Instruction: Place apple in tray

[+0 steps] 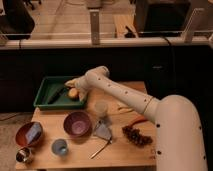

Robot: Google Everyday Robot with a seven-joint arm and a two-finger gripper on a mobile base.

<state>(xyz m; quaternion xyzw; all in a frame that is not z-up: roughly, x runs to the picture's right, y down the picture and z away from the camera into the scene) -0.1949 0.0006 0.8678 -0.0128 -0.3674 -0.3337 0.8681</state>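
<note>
The green tray [46,89] sits at the back left of the wooden table. The apple [73,93], small and orange-yellow, is inside the tray near its right side. My gripper [71,86] is over the tray right at the apple, at the end of my white arm [120,95] that reaches in from the right. A dark utensil [56,94] lies in the tray to the left of the apple.
A purple bowl [77,123], a brown bowl [29,133] with a blue item, a small blue cup [59,146], a metal cup [23,155], a clear cup [101,108], a grey cloth [102,130] and dark red grapes [137,136] stand on the table.
</note>
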